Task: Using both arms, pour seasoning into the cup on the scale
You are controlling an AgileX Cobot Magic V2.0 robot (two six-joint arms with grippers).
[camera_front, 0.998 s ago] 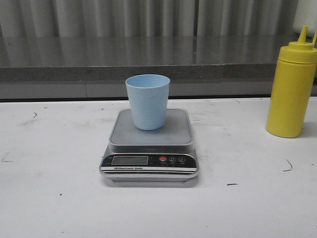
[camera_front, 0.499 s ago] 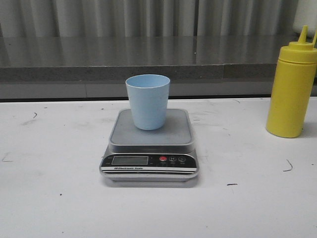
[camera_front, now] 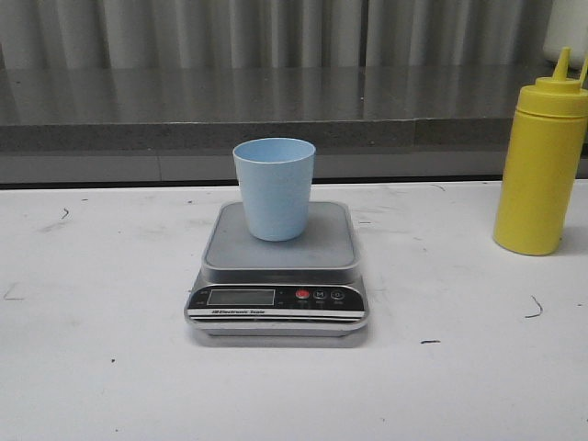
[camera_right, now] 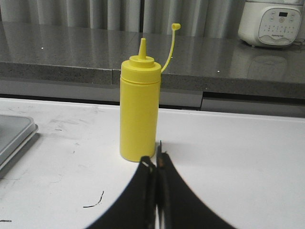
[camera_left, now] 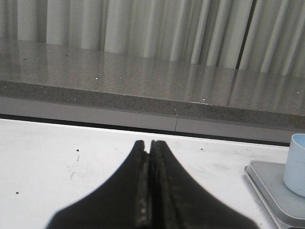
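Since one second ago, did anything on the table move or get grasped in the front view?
Nothing has visibly changed. The cup stands upright on the scale as before, and the seasoning stays upright at the table's right side, untouched. No gripper has come into the front view.

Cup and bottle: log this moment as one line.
cup upright on scale | bottle standing apart, untouched | left claw shut, empty | right claw shut, empty

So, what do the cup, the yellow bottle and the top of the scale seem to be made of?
The cup looks like pale blue plastic, matte and smooth. The squeeze bottle seems opaque yellow plastic with a soft sheen and a tethered nozzle cap. The scale platform appears to be brushed metal, probably steel: grey, dull reflection.
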